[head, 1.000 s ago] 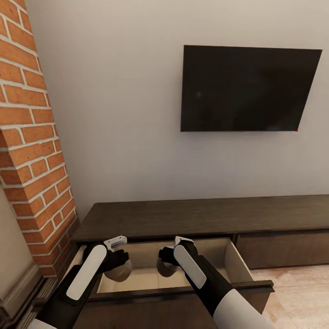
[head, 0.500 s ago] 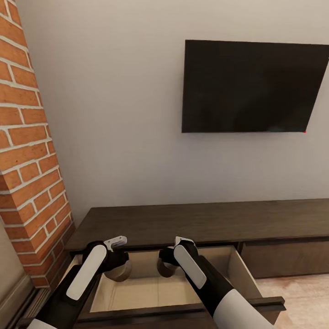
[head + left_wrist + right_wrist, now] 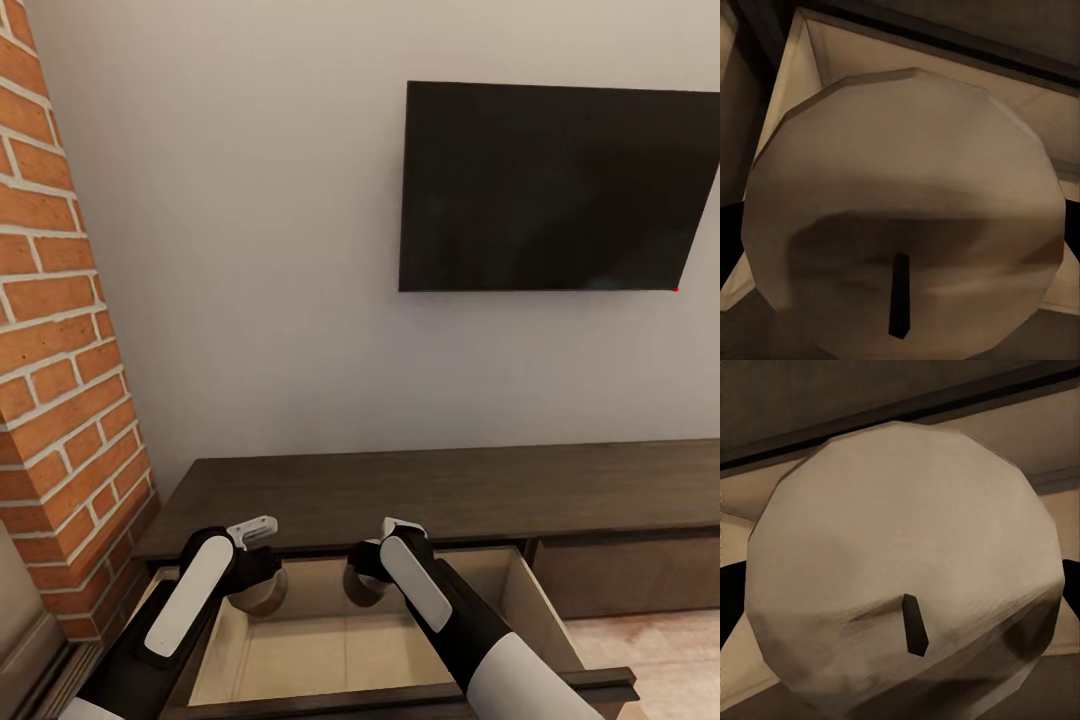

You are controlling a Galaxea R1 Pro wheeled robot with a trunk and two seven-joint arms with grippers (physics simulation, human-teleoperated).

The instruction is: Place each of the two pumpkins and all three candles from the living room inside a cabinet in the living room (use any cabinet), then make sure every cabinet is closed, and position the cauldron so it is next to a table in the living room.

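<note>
Your left gripper (image 3: 262,590) is clamped on one candle (image 3: 904,217), and your right gripper (image 3: 362,585) grips a second candle (image 3: 907,577): two candles, both held over the pale interior of the cabinet's (image 3: 430,490) one open drawer (image 3: 530,590). Above the cabinet hangs one television (image 3: 560,190); a brick column (image 3: 60,380) stands beside the cabinet.

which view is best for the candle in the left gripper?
Left wrist view: the candle shows close up, wick end on, above the open drawer. The head view shows a sliver under the left gripper. The right wrist view shows the other candle.
</note>
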